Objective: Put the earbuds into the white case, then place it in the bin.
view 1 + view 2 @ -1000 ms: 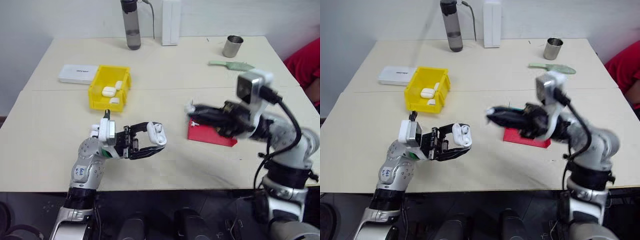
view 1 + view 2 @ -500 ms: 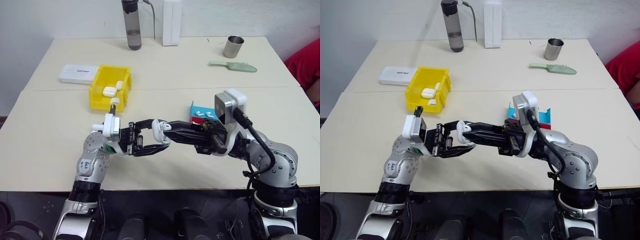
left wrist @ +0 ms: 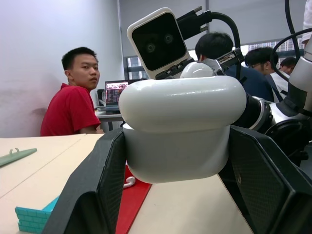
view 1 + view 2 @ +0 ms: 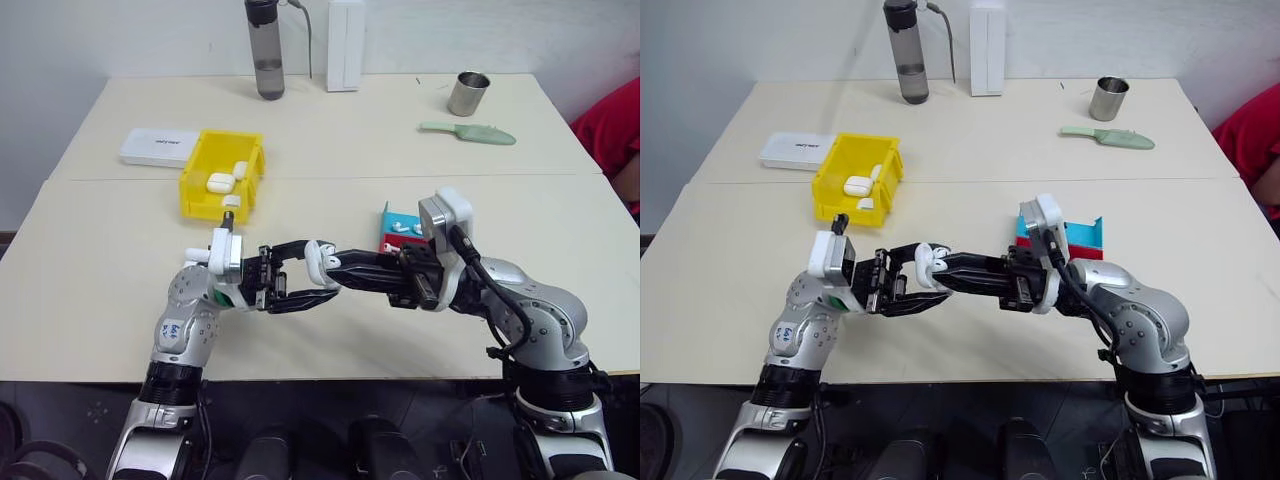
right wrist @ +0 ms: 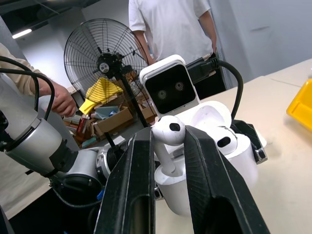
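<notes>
My left gripper [image 4: 322, 268] is shut on the white case [image 4: 320, 258], held above the table's front middle with its lid open [image 5: 209, 114]. One earbud [image 5: 224, 141] sits in the case. My right gripper [image 4: 338, 270] reaches in from the right and is shut on another earbud [image 5: 168, 134], whose stem hangs just over the case [image 5: 214, 161]. The yellow bin [image 4: 205, 207] stands at the back left with several white cases inside. More earbuds [image 4: 402, 228] lie in the red and blue tray [image 4: 1085, 235] behind my right arm.
A flat white box [image 4: 158, 147] lies left of the bin. At the table's far edge stand a grey bottle [image 4: 264, 50], a white upright box [image 4: 342, 45] and a metal cup [image 4: 466, 92], with a green tool [image 4: 468, 132] nearby. A person in red [image 4: 610, 125] sits at the right.
My right gripper has swung left from over the tray to the case, carrying the earbud, and has sunk a little. The left gripper has kept the case still.
</notes>
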Robot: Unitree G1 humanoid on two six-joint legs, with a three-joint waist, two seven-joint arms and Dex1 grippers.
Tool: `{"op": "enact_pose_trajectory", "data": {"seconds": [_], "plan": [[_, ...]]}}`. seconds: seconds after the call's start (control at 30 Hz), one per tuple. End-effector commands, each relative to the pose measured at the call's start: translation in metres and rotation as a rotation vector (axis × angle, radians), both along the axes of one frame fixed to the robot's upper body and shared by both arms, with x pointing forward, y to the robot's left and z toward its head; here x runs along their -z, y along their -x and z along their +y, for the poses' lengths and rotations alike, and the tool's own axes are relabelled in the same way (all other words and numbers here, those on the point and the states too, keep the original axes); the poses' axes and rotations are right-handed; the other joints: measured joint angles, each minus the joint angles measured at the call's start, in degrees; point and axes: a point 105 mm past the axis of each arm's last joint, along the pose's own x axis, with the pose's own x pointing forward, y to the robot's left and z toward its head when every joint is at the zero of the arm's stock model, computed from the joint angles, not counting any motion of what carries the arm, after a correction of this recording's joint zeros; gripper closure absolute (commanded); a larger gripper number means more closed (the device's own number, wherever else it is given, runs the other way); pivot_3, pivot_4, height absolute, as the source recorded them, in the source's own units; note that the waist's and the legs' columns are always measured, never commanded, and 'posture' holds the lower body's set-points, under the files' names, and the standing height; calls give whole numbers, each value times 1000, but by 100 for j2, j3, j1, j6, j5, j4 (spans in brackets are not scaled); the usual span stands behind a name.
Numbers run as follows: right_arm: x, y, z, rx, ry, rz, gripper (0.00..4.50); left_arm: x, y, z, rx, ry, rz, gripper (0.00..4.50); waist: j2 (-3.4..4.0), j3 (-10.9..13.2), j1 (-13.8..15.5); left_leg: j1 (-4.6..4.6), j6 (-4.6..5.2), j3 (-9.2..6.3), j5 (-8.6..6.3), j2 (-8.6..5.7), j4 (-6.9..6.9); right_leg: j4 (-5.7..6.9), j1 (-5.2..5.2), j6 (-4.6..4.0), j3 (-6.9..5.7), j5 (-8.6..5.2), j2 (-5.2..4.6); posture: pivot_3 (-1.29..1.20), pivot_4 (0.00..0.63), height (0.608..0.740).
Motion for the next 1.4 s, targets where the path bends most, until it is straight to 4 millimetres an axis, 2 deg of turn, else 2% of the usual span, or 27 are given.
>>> {"op": "enact_pose_trajectory", "data": {"seconds": [0.03,0.37,0.53,0.67,0.8,0.93,1.07,1.17,1.27,1.3,1.4], "plan": [[8,1,0,1,26,11,4059,-11,4,-1,4,23,-46,1686,0,0,0,0,0,0,0,0,0,1,0,0,0,0,0,0,150,740],[18,-10,-2,89,89,-35,4059,-12,6,-3,10,30,-49,1686,0,0,2,0,0,0,0,0,0,-1,0,0,0,0,0,0,150,740],[25,-9,-1,77,133,-48,4059,-14,5,-4,5,38,-50,1686,0,0,5,0,0,0,0,0,0,-2,0,0,0,0,0,0,150,740],[21,-12,1,99,120,-15,4059,-14,5,-4,4,40,-51,1686,0,0,5,0,0,0,0,0,0,-3,0,0,0,0,-1,0,150,740],[22,5,2,8,144,-17,2677,-14,5,-4,3,46,-53,1686,0,0,12,0,0,0,0,0,0,-5,0,0,0,0,-1,0,150,740],[15,7,-4,27,123,-7,1278,-13,4,-4,-2,44,-52,1686,-1,1,11,0,0,0,0,0,-2,-8,1,0,0,0,-1,0,150,740],[8,18,-32,36,123,36,38,-6,0,2,-42,3,-33,1686,-3,2,65,0,2,-2,-1,0,-3,-12,4,0,-1,0,-2,0,150,740],[10,18,-60,122,166,38,14,1,-4,7,-75,-61,-29,1686,-6,3,144,-1,6,0,-3,0,-2,-24,9,0,-1,0,-2,0,150,740],[11,15,-78,199,204,-14,14,4,-13,6,-126,-149,-32,1686,-6,3,160,0,6,1,-3,0,-3,-32,14,0,-1,0,1,0,150,740],[10,15,-80,210,213,-30,14,4,-17,5,-146,-180,-30,1686,-7,3,160,0,6,1,-3,0,-2,-31,14,0,-1,0,1,0,150,740],[10,10,-74,222,269,-118,623,2,-26,-4,-183,-293,-41,1686,-7,3,149,0,6,3,-2,0,0,-26,13,0,2,0,3,0,150,740]]}}
